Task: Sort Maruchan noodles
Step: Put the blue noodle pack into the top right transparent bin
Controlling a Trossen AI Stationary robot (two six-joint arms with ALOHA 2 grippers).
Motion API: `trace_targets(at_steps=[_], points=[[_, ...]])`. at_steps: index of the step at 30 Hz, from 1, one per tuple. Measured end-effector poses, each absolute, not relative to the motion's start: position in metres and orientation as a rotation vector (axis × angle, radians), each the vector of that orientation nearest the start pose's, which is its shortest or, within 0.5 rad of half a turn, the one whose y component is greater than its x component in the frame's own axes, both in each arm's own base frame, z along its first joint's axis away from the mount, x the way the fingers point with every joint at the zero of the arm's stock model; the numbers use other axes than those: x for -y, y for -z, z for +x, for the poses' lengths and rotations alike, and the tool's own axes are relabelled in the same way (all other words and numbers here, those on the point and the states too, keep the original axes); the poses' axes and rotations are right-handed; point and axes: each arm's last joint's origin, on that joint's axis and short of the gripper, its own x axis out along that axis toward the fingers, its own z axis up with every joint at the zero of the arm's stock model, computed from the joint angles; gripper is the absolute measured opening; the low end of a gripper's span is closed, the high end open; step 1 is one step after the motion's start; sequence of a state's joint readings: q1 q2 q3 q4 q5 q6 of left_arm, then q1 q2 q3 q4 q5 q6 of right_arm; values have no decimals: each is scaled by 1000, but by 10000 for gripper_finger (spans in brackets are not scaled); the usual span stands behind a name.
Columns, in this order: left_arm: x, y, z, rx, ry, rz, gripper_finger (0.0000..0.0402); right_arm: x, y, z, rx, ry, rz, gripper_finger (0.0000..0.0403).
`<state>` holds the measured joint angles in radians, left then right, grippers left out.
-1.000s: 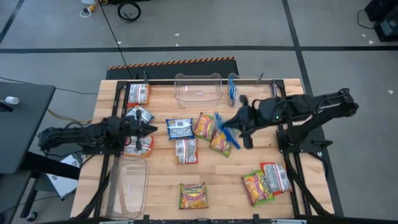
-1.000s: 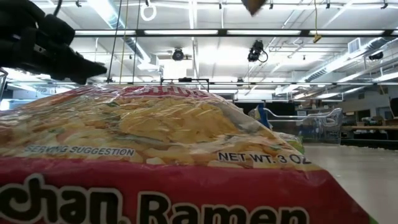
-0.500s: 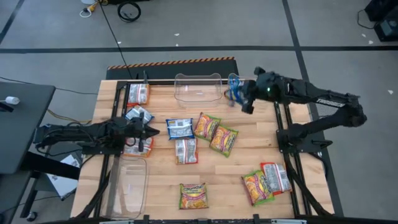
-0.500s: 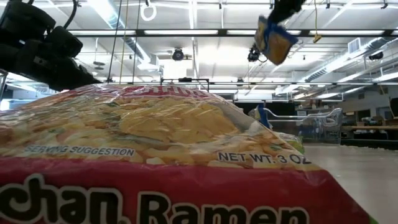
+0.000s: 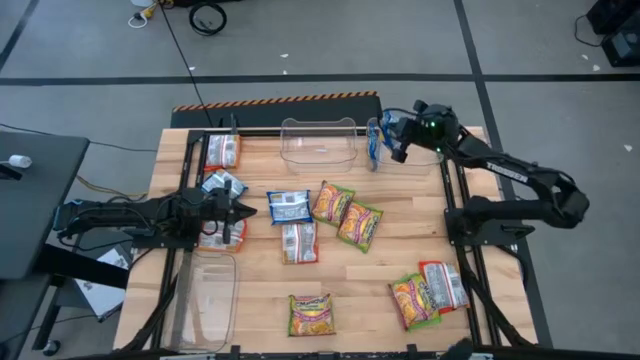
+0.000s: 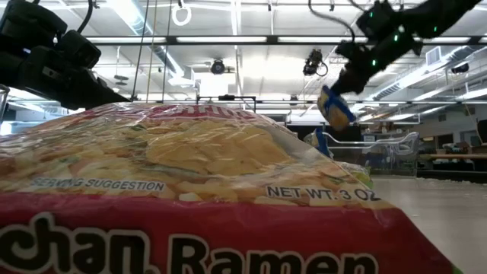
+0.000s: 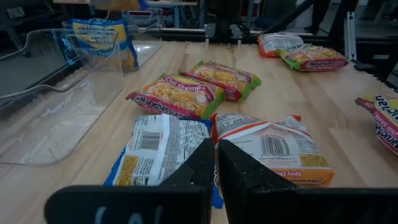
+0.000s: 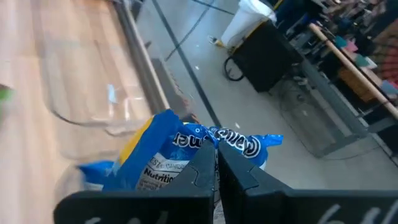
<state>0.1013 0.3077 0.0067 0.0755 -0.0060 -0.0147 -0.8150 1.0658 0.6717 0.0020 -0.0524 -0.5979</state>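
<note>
My right gripper (image 5: 393, 143) is shut on a blue-and-white noodle packet (image 8: 165, 155) above the left end of the clear tub (image 5: 420, 158) at the table's far right. The packet also shows in the low view (image 6: 335, 110). Another blue packet (image 7: 102, 40) stands in that tub. My left gripper (image 5: 240, 210) is shut, low over the table's left side, just short of a blue-and-white packet (image 5: 290, 207) and a red-orange packet (image 5: 300, 242). Yellow-green packets (image 5: 332, 202) (image 5: 360, 225) lie flat at the middle. My right gripper pinches the blue packet's crimped end (image 8: 239, 144) between its two fingers, coming slanting from above. The packet hangs below the fingers, clear of the table and the tub.
An empty clear tub (image 5: 318, 143) stands at the far middle and another (image 5: 205, 300) at the near left. Packets lie at the left edge (image 5: 222, 150) (image 5: 222, 185) (image 5: 222, 236) and near right (image 5: 413, 300) (image 5: 443, 285). One near-edge packet (image 5: 311, 313) fills the low view (image 6: 190, 198).
My right gripper has carried the blue packet down from high over the table's middle and toward the far edge, to above the far-right tub. The packet hangs from the shut fingers throughout.
</note>
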Motion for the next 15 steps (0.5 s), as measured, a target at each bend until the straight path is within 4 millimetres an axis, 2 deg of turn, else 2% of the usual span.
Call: trace_targets(at_steps=[5,9,15], points=[[-12,-147,114,-224,-109,-25,27,188,-230,155,-574,568,-336,10],[-12,-147,114,-224,-109,-25,27,194,-211,157,-608,508,-285,10],[-12,-147,114,-223,-109,-26,27,197,-193,160,-661,468,-244,11]])
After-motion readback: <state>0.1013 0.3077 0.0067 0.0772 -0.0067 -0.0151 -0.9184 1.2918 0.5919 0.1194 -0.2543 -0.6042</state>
